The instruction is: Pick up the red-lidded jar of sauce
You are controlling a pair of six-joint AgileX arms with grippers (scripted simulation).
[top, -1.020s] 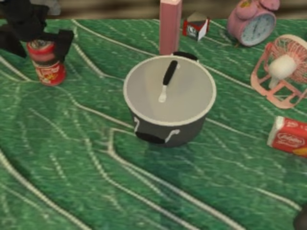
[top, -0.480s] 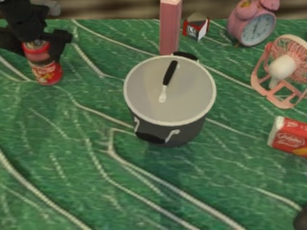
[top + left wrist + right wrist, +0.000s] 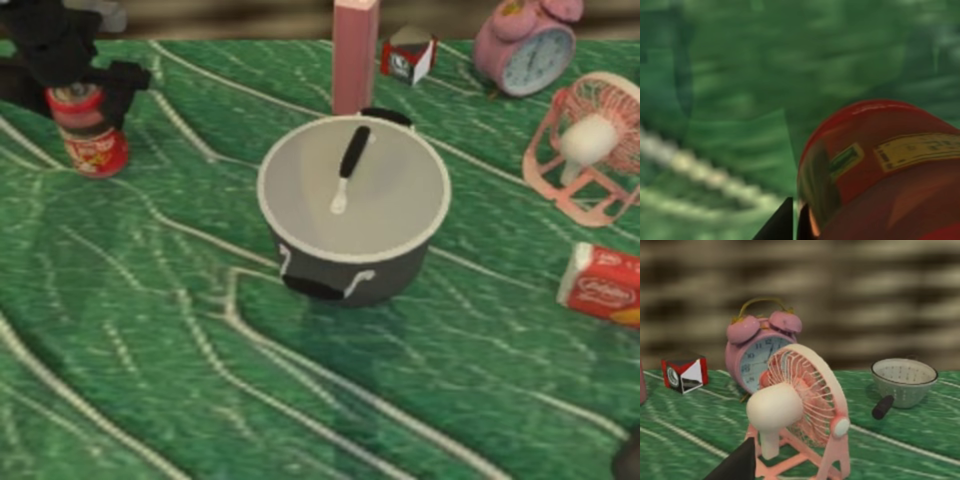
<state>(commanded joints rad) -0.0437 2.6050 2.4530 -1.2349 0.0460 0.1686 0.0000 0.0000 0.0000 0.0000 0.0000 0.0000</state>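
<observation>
**The left arm has the little jar**

While the big pot (image 3: pixel 352 210) sits in the middle of the green table (image 3: pixel 150 350), the red-lidded jar of sauce (image 3: pixel 88 128) is far off at the top view's left side, near the back edge. The left gripper (image 3: pixel 85 85) is right there with it. Its black fingers (image 3: pixel 128 82) sit on both sides of the jar's top, one on each side of the red lid, and they look closed tight on it. So the jar does not lie away from the pincer at all; it is in between the fingers, hanging down below them.

The jar stands up straight. Its long way runs up and down, with the red lid on top and the red-and-white label lower down. The pincer comes at it from above and squeezes across its round top. In the left wrist view the jar (image 3: pixel 880 175) fills the near corner, very close to the camera, with the green cloth behind it.

I cannot tell if the jar's bottom is touching the table or is just off it. My guess is that the grip is done and the next move is a straight lift up, keeping the jar upright so it does not slip.

The left arm is much the nearer one. The right gripper (image 3: pixel 628 460) is parked at the near right corner, well apart from the jar, and I cannot tell how its fingers stand. Its camera looks at the pink fan (image 3: pixel 800 405) and the pink clock (image 3: pixel 757 355).
</observation>
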